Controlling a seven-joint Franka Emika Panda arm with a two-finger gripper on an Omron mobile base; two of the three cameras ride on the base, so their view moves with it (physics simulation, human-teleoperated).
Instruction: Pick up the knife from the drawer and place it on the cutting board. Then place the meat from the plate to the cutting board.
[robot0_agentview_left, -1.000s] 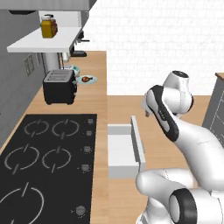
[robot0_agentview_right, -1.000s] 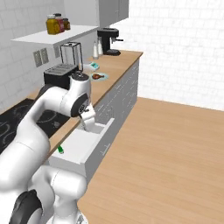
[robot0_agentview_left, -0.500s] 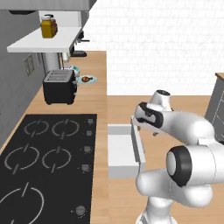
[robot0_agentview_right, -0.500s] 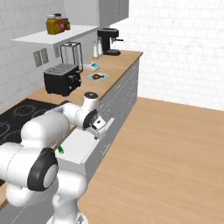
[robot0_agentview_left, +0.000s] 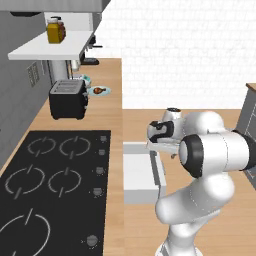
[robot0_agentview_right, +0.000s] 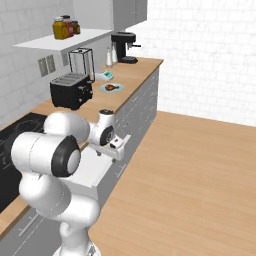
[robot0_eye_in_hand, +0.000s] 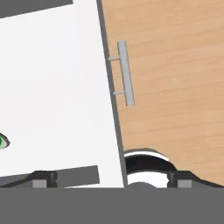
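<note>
The white drawer (robot0_agentview_left: 140, 172) stands pulled out from the counter front, with its pale floor (robot0_eye_in_hand: 57, 87) and silver bar handle (robot0_eye_in_hand: 125, 73) under the hand. A green sliver of the knife's handle (robot0_eye_in_hand: 2, 141) peeks in at the left edge of the hand view. My gripper (robot0_eye_in_hand: 111, 181) hovers above the drawer's front rim, open, with nothing between its fingertips (robot0_eye_in_hand: 43, 178). It is also visible from the base (robot0_agentview_left: 159, 142) (robot0_agentview_right: 111, 146). The meat (robot0_agentview_left: 99, 90) (robot0_agentview_right: 114, 87) lies on the pale blue plate (robot0_agentview_left: 106, 91) far back on the counter. The cutting board is out of view.
A black toaster (robot0_agentview_left: 67, 99) stands on the wooden counter (robot0_agentview_left: 112, 115) between the hob (robot0_agentview_left: 50, 185) and the plate. A coffee machine (robot0_agentview_right: 122, 46) sits at the counter's far end. Jars (robot0_agentview_right: 64, 27) rest on a wall shelf. Wooden floor (robot0_agentview_right: 200, 170) lies to the right.
The arm has folded down and forward, bringing the hand lower over the open drawer's front. The jaws stayed open. Nothing on the counter moved.
</note>
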